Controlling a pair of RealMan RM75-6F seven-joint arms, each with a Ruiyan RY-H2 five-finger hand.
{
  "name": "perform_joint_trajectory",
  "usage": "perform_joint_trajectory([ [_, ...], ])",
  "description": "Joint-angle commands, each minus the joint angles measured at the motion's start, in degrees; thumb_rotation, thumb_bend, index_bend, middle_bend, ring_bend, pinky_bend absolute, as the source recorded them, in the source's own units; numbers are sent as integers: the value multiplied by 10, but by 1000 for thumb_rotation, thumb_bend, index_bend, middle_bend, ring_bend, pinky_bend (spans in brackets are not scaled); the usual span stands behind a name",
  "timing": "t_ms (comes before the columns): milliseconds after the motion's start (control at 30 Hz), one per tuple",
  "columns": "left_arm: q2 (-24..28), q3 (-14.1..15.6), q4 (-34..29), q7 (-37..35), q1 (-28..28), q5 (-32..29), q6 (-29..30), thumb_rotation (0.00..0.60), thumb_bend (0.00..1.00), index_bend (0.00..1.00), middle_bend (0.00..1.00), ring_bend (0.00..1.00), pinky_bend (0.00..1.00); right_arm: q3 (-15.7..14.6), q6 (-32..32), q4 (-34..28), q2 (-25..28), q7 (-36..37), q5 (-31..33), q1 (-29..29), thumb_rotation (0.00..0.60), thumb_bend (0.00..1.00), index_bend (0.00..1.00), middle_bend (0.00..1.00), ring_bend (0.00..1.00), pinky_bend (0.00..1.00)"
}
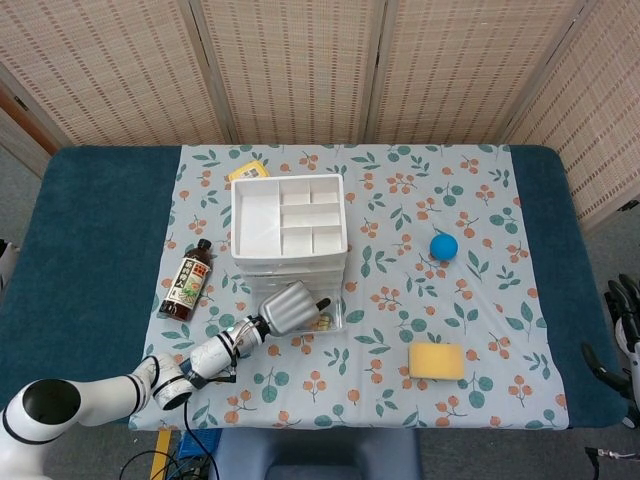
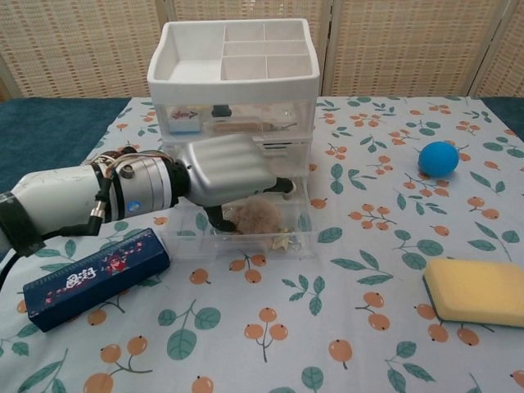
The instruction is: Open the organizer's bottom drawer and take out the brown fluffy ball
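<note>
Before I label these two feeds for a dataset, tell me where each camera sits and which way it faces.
Head view: high above the near table edge, looking down on the organizer; shows the left arm and left hand, and the right hand at the right edge.
Chest view: low at the near edge, looking forward across the tablecloth; shows the left hand over the open bottom drawer.
Both share the organizer, left hand, blue ball and yellow sponge.
</note>
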Motion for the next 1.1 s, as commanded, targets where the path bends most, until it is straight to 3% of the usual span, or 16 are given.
perform_joint_trajectory([
  [33,-6,-2,6,6,-4,-5,-7,600,172,244,959,1000,1000,0,-1,1,0,0,1,0,600,317,0,39,7,68],
  [1100,-34,-6,40,61,-14,-37,-42,600,172,410,962,1000,1000,2,-8,13,-6,11,12,0,600,317,0,44,7,68],
])
